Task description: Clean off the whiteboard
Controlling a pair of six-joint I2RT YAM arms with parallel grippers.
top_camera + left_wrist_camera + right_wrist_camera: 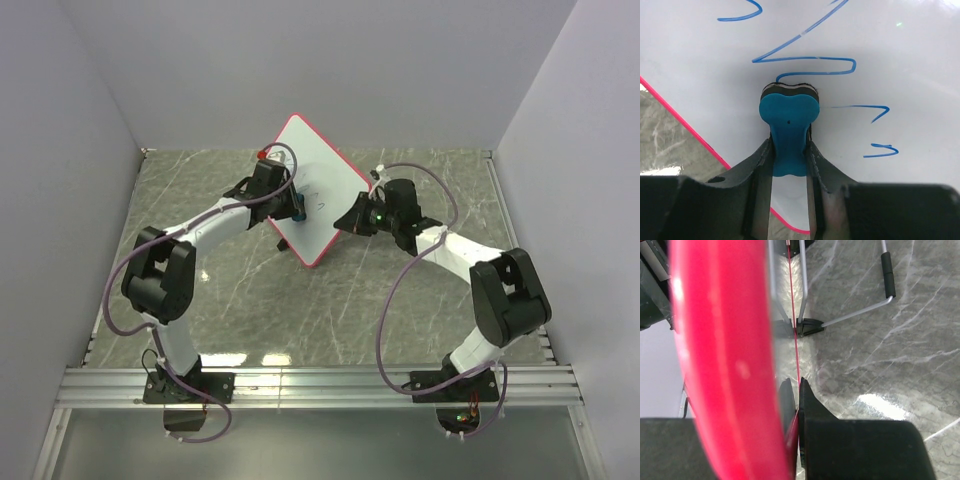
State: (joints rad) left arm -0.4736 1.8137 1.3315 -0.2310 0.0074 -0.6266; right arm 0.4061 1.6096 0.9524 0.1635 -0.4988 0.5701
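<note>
The whiteboard (322, 170), white with a pink-red rim, stands tilted above the table's middle. Blue scribbles (815, 60) cross its face (910, 55). My left gripper (296, 206) is shut on a small blue bone-shaped eraser (789, 114), whose felt end presses on the board just below a zigzag line. My right gripper (353, 221) is shut on the board's right edge. In the right wrist view the red rim (725, 360) fills the left side, and the jaws (798, 386) pinch the thin edge. The board's wire stand (850, 316) with black feet (888, 275) hangs behind.
The grey marble tabletop (250, 290) lies below, with pale walls on three sides. An aluminium rail (320, 385) runs along the near edge by the arm bases. Cables (395, 290) loop from both arms.
</note>
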